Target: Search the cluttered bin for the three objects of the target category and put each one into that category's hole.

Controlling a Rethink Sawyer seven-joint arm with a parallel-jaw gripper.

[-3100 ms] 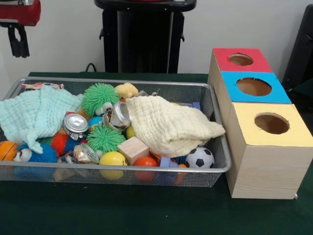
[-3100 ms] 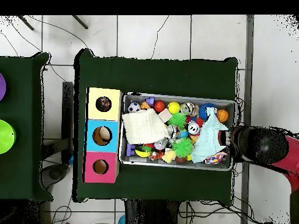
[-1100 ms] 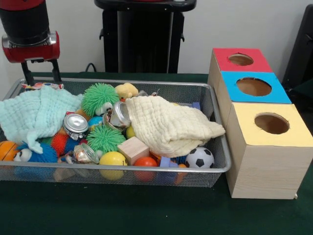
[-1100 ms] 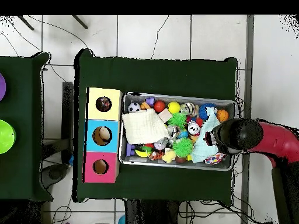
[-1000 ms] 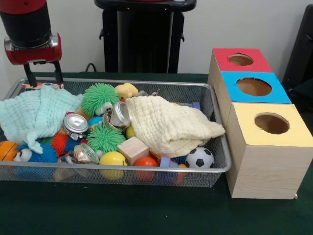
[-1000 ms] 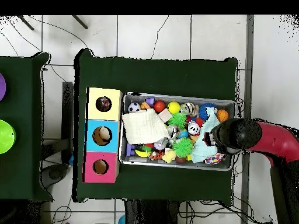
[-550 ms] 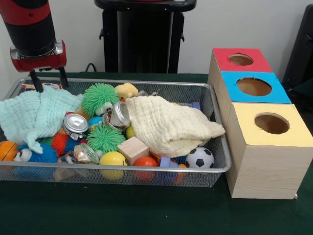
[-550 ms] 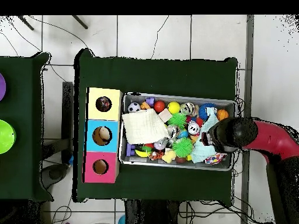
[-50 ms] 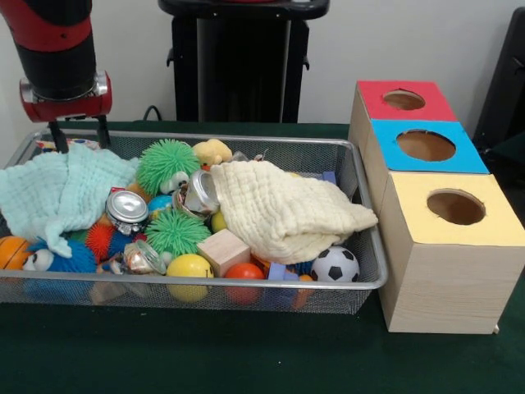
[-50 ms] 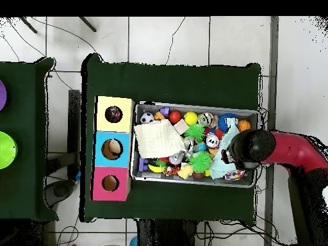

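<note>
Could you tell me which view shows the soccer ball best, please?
The front view: the soccer ball sits unobstructed against the bin front wall, its black and white patches clear. Overhead it is just a small speckled dot.

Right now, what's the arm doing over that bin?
The gripper hangs open and empty over the end of the wire bin farthest from the three sorting boxes, just above the pale green cloth. It holds nothing. The balls, cans and the cream cloth lie in the bin.
</note>
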